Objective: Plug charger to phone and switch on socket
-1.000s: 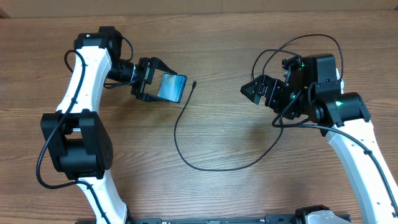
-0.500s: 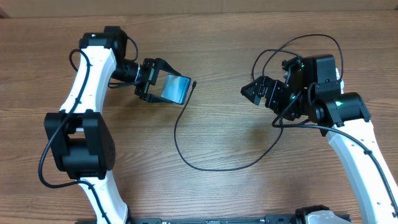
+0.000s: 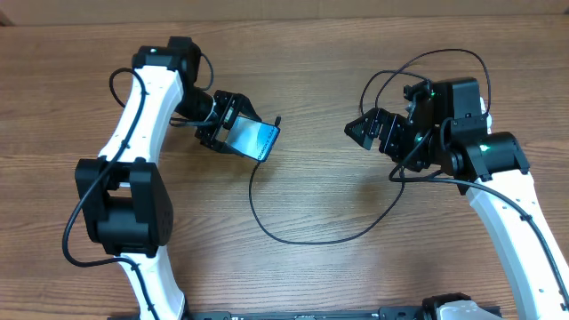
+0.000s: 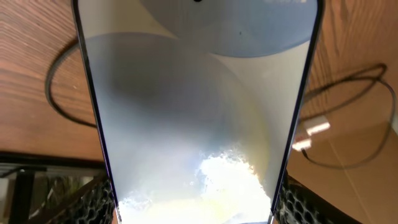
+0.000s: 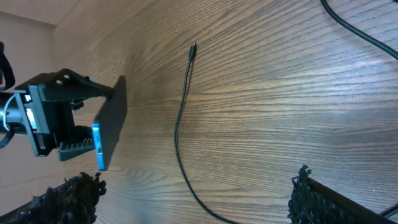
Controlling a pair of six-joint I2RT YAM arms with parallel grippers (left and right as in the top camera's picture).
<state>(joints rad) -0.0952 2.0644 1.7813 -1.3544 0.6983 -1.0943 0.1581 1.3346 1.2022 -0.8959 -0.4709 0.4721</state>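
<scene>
Jaws of the left gripper (image 3: pixel 233 130) pinch the phone (image 3: pixel 260 140) by its sides, holding it tilted at upper left of the overhead view. The right gripper (image 3: pixel 365 130) has its jaws spread wide and empty at upper right. The charger (image 3: pixel 267 222) lies loose on the table (image 3: pixel 311 284), its connector tip (image 3: pixel 278 120) just beside the phone's far edge, not plugged in. The socket shows only partly, behind the right arm. By my judgement only the phone's pickup is done; plugging and switching remain.
</scene>
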